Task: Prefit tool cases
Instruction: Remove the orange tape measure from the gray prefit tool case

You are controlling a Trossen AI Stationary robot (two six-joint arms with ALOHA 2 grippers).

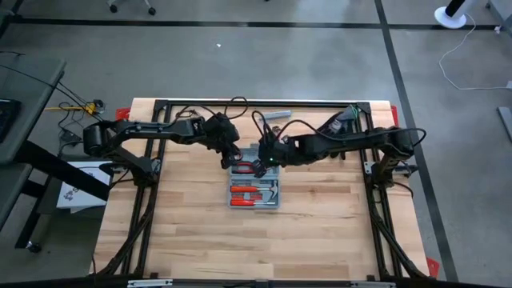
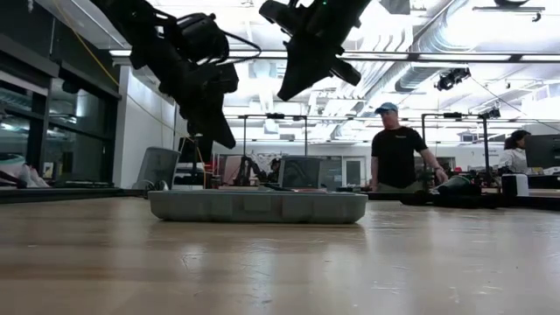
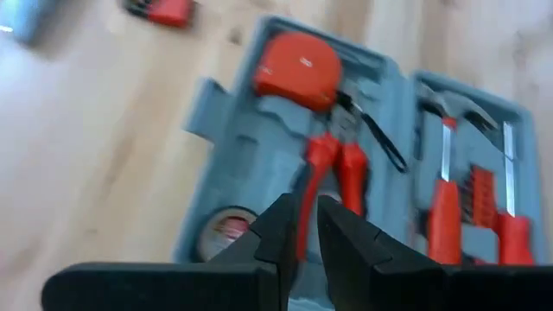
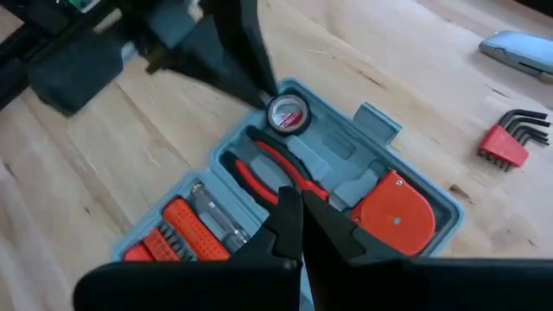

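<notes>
Tool case lies open at the middle of your desk, its two halves flat, with pliers, an orange tape measure, a tape roll and red-handled tools in their recesses. Your left gripper hovers over the case's far half, jaws nearly together and, as far as the blurred view shows, pinching nothing. Your right gripper hangs beside it, jaws pressed together, empty. Red hex keys lie on the wood nearby.
</notes>
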